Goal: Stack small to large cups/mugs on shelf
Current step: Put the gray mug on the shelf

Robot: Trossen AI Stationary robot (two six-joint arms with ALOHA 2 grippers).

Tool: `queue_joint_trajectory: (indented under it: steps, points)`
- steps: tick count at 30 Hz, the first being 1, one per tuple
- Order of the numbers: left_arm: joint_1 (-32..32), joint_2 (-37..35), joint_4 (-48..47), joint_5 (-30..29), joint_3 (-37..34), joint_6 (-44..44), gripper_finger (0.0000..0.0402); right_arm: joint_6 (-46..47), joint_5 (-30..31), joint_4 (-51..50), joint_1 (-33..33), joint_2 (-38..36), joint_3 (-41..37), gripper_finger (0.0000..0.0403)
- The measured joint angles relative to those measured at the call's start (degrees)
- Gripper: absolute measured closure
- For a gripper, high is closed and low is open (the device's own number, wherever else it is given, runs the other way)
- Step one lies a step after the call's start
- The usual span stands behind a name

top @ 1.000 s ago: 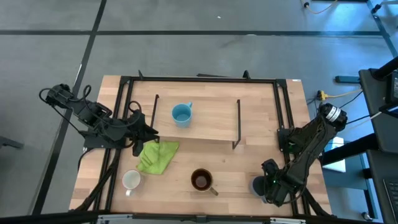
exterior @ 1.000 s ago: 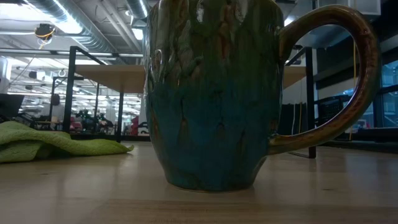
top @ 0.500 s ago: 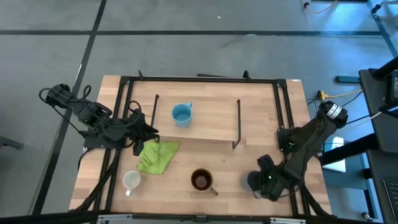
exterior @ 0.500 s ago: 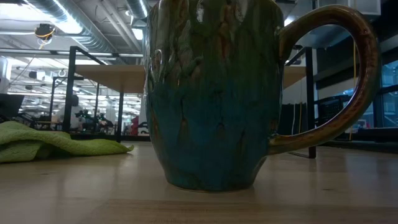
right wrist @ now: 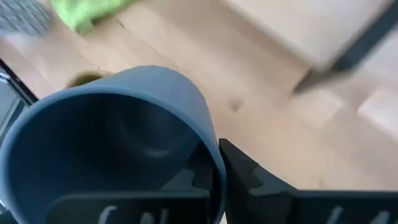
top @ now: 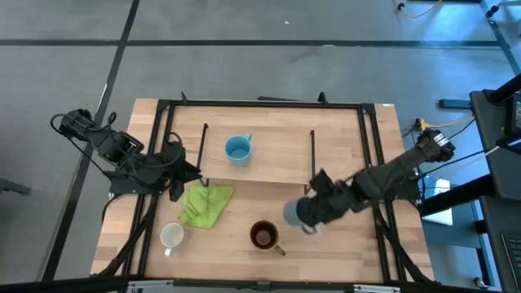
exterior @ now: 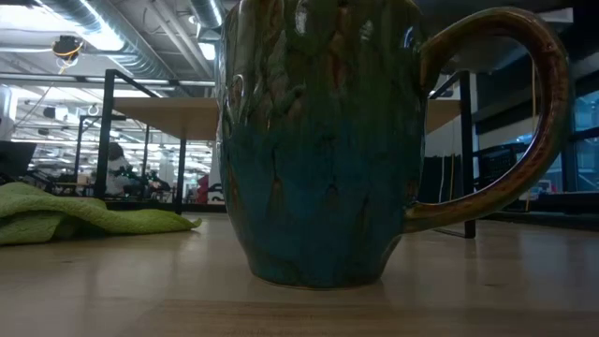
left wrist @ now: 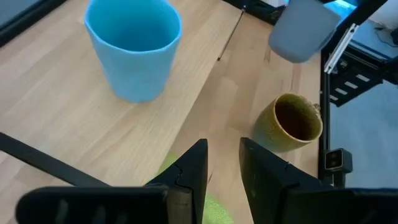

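Observation:
My right gripper [top: 309, 210] is shut on the grey-blue mug [top: 295, 213] and holds it in the air, right of the brown mug [top: 263, 235] and in front of the shelf's [top: 277, 163] right end. The light blue mug [top: 237, 150] stands upright on the shelf board. The white mug [top: 171, 236] stands near the table's front left. My left gripper [left wrist: 222, 165] is open and empty at the shelf's left end, above the green cloth [top: 205, 203]. My right gripper holds the grey-blue mug by its rim wall [right wrist: 214, 163], one finger inside the mug and one finger [right wrist: 249, 180] outside. The fingers slant down from the table's right side. The mug is lifted clear of the table, its mouth tipped toward the gripper.
Black wire frames [top: 311, 159] stand at both ends of the shelf. A black metal frame [top: 370, 146] runs around the table. The brown mug [exterior: 318, 140] fills the low view, with the cloth [exterior: 75, 215] to its left.
My right gripper has lifted the grey-blue mug from the table's near right corner. It has carried the mug up and toward the table's middle, to a spot right of the brown mug, turning as it went.

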Motion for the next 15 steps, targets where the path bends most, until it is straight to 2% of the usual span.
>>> queue_joint_trajectory:
  steps: [6, 11, 15]
  points:
    - [-1.2, 0.1, -0.1, -0.7, 0.0, 0.0, 0.0315, -10.3, -1.0, -0.1, -7.3, 0.0, 3.3, 0.0391]
    - [-1.7, 0.1, -0.8, -1.3, 0.0, 0.0, 0.0315, -12.4, -5.4, 0.9, -7.8, 1.9, 3.3, 0.0390]
    - [-1.7, 0.1, -2.1, -2.1, 0.0, -0.1, 0.0315, -16.0, -8.2, 7.0, -9.4, 5.1, 3.3, 0.0390]
